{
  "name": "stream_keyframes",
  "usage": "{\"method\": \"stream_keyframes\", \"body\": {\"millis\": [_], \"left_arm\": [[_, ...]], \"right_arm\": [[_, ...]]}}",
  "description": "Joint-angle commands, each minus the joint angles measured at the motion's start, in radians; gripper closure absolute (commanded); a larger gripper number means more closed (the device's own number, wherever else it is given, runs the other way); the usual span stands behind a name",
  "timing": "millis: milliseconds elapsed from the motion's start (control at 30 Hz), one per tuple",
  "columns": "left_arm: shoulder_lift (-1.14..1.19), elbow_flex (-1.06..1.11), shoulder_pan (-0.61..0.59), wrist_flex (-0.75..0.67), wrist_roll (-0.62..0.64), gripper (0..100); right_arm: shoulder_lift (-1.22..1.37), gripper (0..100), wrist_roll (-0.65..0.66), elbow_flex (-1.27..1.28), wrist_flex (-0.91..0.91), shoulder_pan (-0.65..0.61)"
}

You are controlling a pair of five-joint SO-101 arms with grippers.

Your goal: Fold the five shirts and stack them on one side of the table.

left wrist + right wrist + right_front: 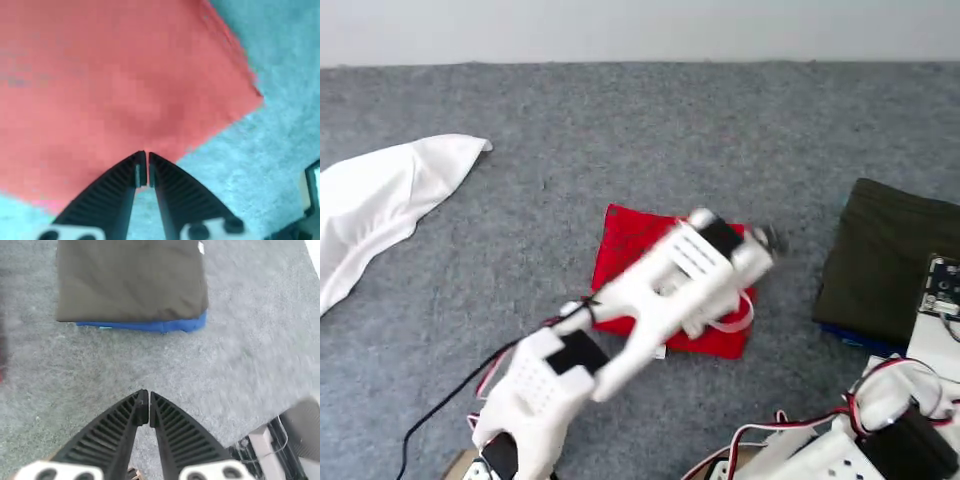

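Note:
A folded red shirt lies at the middle of the grey table. My left gripper hovers over its front edge. In the left wrist view the left gripper is shut, its tips over the red shirt near one edge, with no cloth seen between them. A folded dark olive shirt rests on a folded blue shirt at the right side. My right gripper is shut with nothing in it, above bare table a short way from the olive shirt and blue shirt.
An unfolded white shirt lies spread at the far left edge. The right arm's base and red-and-white cables crowd the front right corner. A black cable runs along the front left.

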Motion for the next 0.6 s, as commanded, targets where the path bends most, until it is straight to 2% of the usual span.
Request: {"method": "stream_keyframes", "body": {"millis": [0, 100, 200, 367, 567], "left_arm": [[-0.196, -0.077, -0.121, 0.021, 0.0, 99], [-0.319, -0.079, -0.233, 0.021, -0.003, 99], [-0.423, -0.079, -0.353, 0.021, -0.006, 99], [-0.551, -0.079, -0.56, 0.021, -0.009, 99], [-0.66, -0.077, -0.784, 0.021, -0.12, 99]], "right_arm": [[0.007, 98.3, -0.002, -0.002, 0.036, -0.113], [0.035, 98.3, -0.017, 0.018, 0.025, -0.269], [0.124, 98.3, -0.115, 0.083, -0.035, -0.4], [0.309, 98.3, -0.203, 0.127, -0.225, -0.591], [0.509, 98.3, -0.27, 0.127, -0.479, -0.811]]}}
